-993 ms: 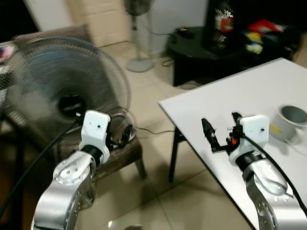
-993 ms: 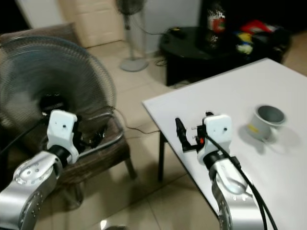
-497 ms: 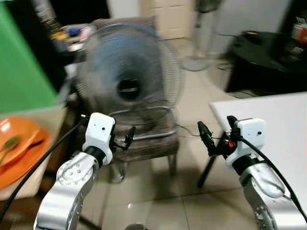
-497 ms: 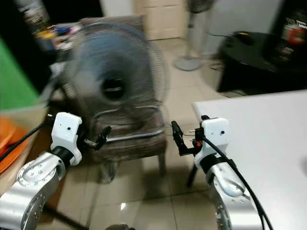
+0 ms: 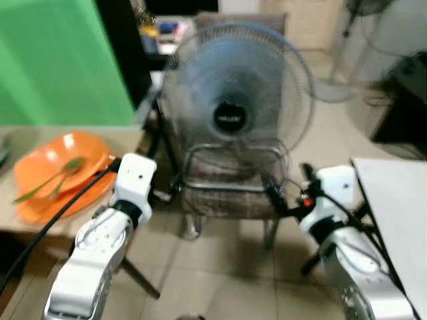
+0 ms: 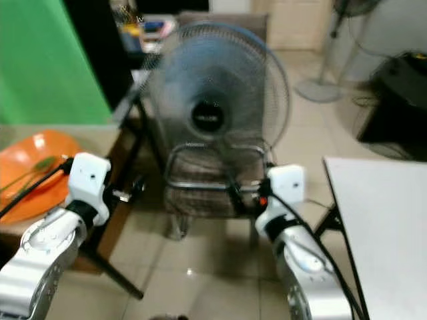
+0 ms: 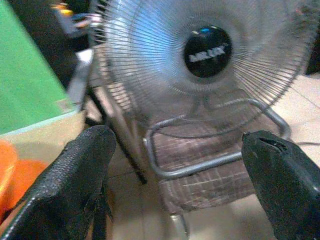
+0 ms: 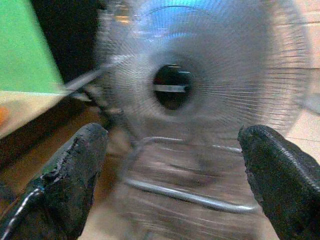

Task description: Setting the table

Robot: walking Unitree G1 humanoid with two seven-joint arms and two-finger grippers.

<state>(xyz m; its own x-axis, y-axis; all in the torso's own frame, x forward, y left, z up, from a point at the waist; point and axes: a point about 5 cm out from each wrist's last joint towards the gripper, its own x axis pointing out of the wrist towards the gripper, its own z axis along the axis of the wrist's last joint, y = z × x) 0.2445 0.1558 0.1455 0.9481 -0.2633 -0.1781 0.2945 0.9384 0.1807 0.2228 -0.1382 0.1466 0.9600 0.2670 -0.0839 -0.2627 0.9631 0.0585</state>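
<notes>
Dishes come first for you: an orange bowl sits on an orange plate on the tan counter (image 5: 40,223) on your left, and a green spoon (image 5: 50,179) lies across the bowl. Behind them is a green wall (image 5: 63,60).

Your left gripper (image 7: 175,185) is held up near the edge of that counter. Its two black fingers (image 7: 75,185) are spread wide apart and hold nothing. Your right gripper (image 8: 172,180) is up too, and its fingers (image 8: 65,175) are just as wide apart, with nothing between them.

Both grippers point at a big round fan (image 5: 233,100). The fan stands on a chair (image 5: 230,193) with a metal frame, right in front of you. The corner of a white table (image 6: 380,220) is on your right. Everything looks a bit blurry.
</notes>
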